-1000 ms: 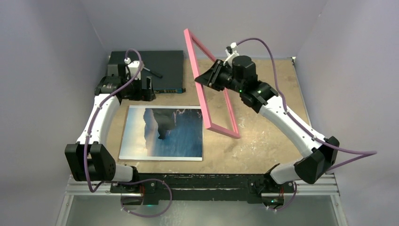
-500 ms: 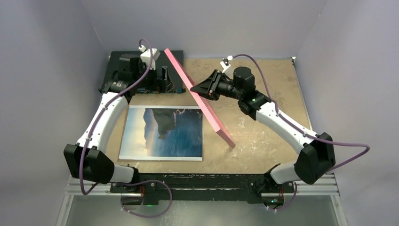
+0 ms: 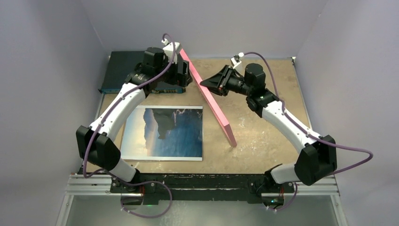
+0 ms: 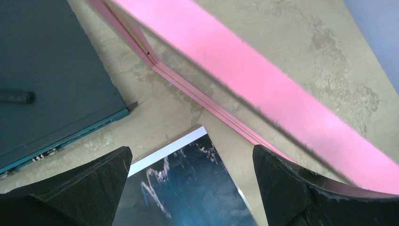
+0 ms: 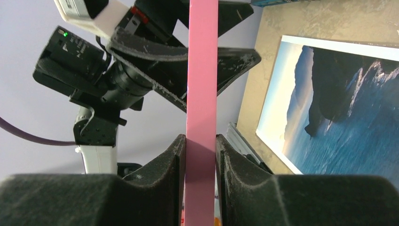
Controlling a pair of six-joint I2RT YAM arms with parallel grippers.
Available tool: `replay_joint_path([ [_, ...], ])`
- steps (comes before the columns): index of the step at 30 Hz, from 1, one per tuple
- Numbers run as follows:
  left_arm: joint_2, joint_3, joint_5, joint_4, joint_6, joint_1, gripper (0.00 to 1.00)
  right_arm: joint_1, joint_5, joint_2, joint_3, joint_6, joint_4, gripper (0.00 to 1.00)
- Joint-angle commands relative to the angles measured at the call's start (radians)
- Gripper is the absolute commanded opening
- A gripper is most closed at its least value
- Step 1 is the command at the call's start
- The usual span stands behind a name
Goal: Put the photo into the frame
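Step in hand, as I read it: positioning the frame, photo not yet in.

- Frame (image 3: pixel 220 115) is stood on edge and tilted. One low corner is at the counter (image 3: pixel 277 80), and the upper end is up by the left arm.
- Right gripper (image 3: pixel 212 86) is narrow and clamped on the frame's pink rail. The right wrist view shows both pads pressed flat against it.
- Left gripper (image 4: pixel 191 157) is spread wide at the upper end. The rail crosses in front of its fingers with nothing pinched. I can't tell if a finger touches the rail.
- Photo (image 3: pixel 164 132) lies flat on the counter, picture side up, just left of the frame's low corner and apart from it.
- Dark electronics box (image 3: pixel 117 66) sits at the back left, behind the left arm.

Next move, my guess: close the left gripper on the upper rail so both arms carry the frame. Then tip it down towards the photo with the edges square to it.

Needs:
- a matched lowering rate on both arms so the frame doesn't twist
- the low corner not skidding on the counter
- the rail not catching the photo's near edge
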Motion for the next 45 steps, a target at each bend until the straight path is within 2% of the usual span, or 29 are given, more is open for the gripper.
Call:
replay_joint_path([
  [1, 0.049, 0.110, -0.077, 0.046, -0.034, -0.027, 0.99, -0.021, -0.070, -0.021, 0.054, -0.048, 0.000, 0.33],
  [10, 0.134, 0.207, -0.153, 0.054, -0.025, -0.078, 0.97, -0.067, -0.098, -0.002, 0.106, -0.102, -0.068, 0.58],
  [17, 0.174, 0.254, -0.174, 0.056, -0.018, -0.092, 0.97, -0.071, -0.022, 0.106, 0.363, -0.382, -0.394, 0.73],
  [21, 0.201, 0.274, -0.180, 0.056, -0.017, -0.099, 0.97, -0.071, 0.031, 0.143, 0.439, -0.505, -0.524, 0.83],
  [30, 0.236, 0.294, -0.191, 0.062, -0.017, -0.109, 0.97, -0.071, 0.233, 0.181, 0.532, -0.706, -0.717, 0.83],
  [35, 0.247, 0.309, -0.192, 0.062, -0.015, -0.111, 0.97, -0.069, 0.366, 0.217, 0.638, -0.817, -0.807, 0.73],
  [41, 0.258, 0.310, -0.192, 0.063, -0.007, -0.111, 0.97, -0.065, 0.466, 0.238, 0.733, -0.894, -0.885, 0.70],
  [45, 0.259, 0.305, -0.193, 0.064, -0.008, -0.111, 0.97, -0.064, 0.515, 0.255, 0.747, -0.919, -0.914, 0.61],
])
